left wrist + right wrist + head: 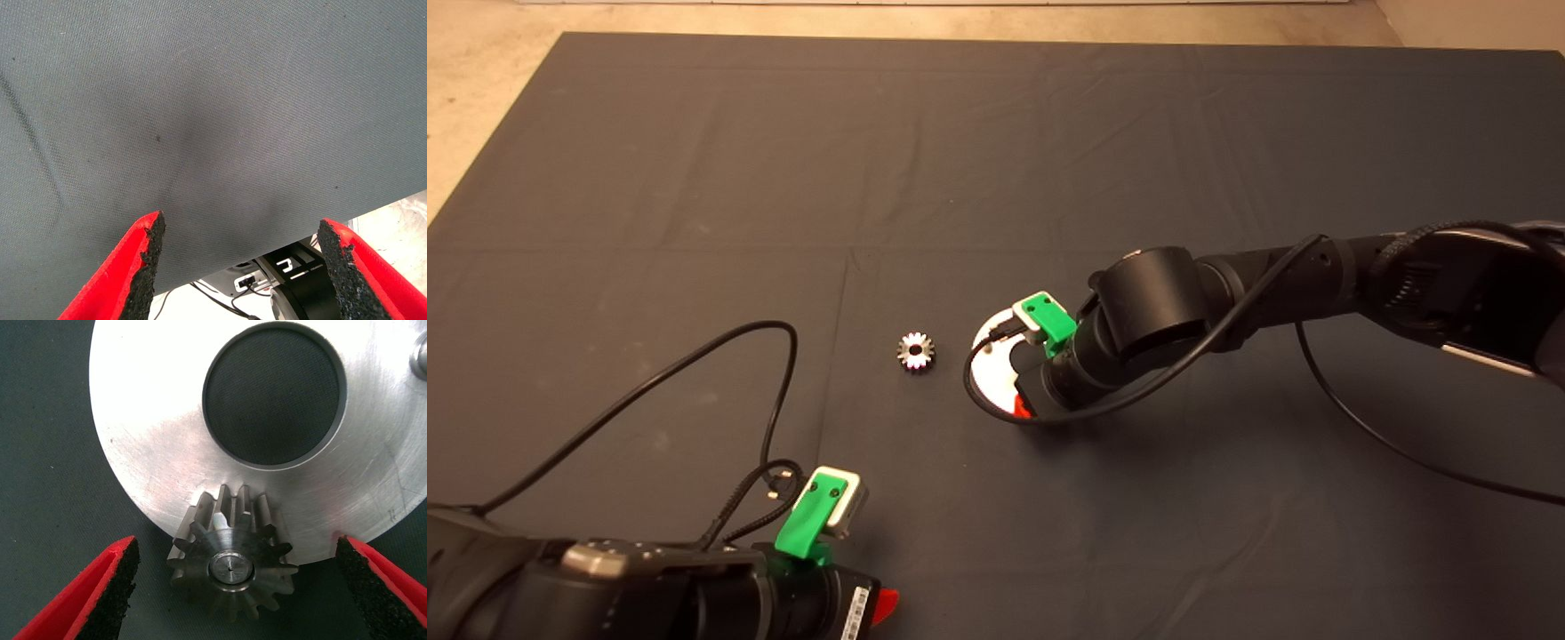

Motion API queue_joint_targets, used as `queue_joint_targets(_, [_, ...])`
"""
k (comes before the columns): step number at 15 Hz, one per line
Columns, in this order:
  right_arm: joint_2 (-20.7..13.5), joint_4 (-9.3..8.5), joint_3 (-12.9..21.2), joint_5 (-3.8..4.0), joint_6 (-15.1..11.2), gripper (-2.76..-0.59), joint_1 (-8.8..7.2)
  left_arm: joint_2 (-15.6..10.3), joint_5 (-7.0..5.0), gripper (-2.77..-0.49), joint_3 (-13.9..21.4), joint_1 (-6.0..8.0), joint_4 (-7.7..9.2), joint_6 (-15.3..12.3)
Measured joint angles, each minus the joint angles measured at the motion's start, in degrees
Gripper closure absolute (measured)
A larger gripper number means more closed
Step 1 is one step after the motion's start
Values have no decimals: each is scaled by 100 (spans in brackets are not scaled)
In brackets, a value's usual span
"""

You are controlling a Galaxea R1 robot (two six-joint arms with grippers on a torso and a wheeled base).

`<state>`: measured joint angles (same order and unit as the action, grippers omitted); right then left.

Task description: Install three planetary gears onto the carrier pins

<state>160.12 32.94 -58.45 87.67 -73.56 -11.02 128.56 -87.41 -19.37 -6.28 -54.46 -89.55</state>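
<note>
Gear (231, 564) sits on its peg at the disc (160, 453) rim, between my right gripper's (235, 587) wide-spread fingers, untouched. A second gear (915, 350) lies loose on the mat (694, 178) just beside the disc. Third gear unseen; my arm hides most of the disc. Left gripper (240, 267) waits open near the mat's edge.

Two planetary gears show. One gear (915, 351) lies loose on the tabletop (694, 178), at about 9 o'clock from the disc (991, 378). The other gear (231, 565) sits on a carrier pin (230, 567) at the disc's rim. One disc (167, 440) is in view, with one centre hole (273, 393). Three carrier pins can be counted: the one inside the seated gear, a second pin (419, 357) partly cut off at the right wrist view's edge, and a third at the disc's left in the head view. Two grippers show: the right gripper (230, 587) and the left gripper (240, 267).
</note>
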Motion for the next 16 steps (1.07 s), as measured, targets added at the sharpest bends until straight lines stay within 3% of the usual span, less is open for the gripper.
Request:
queue_joint_targets(12, [-192,-31,400,-11,-170,-218,-599,0,-2,-162,0,0,0,-20])
queue_joint_targets(14, [-522,-87,503,-46,-257,-218,-645,2,-2,-162,0,0,0,-20])
queue_joint_targets(16, [-1059,-143,636,-16,-304,-218,-662,51,-4,-162,0,0,0,-20])
